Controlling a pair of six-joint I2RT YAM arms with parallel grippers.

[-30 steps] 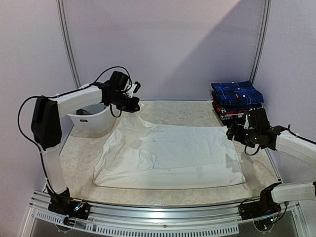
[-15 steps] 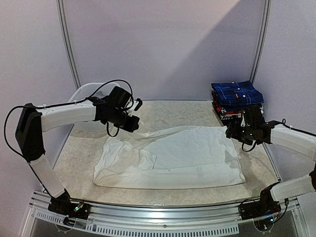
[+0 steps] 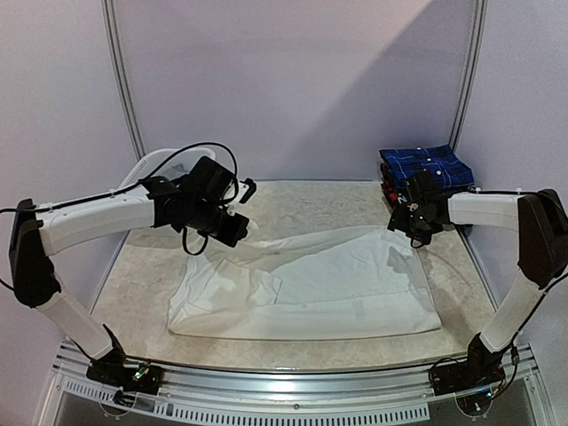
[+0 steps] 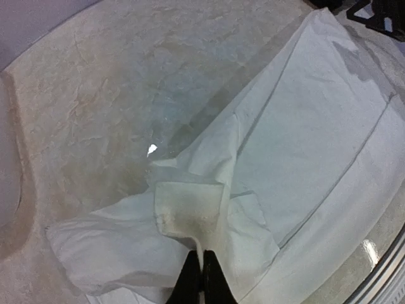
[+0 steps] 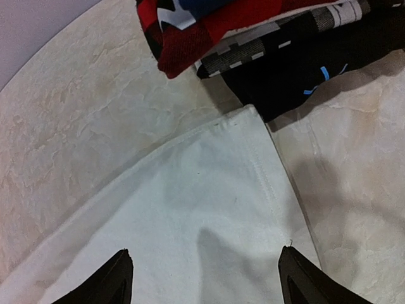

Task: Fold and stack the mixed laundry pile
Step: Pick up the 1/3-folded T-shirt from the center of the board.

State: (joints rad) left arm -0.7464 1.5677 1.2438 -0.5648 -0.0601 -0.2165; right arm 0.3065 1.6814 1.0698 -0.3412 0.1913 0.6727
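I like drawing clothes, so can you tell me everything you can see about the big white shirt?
The white shirt is soft, thin cloth with stitched hems, lying mostly flat and wrinkled across the middle of the table. Its far left part is lifted, pinched in the shut left hand. Its far right corner sits right beside the stack of folded clothes, under the open right hand.

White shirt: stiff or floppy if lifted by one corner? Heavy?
Likely floppy: the shirt bunches and creases where the left pincer pinches it, and the rest sags to the table. Probably light: a small pinch holds up the fold. Pulled, it would probably drag and wrinkle, not slide flat.
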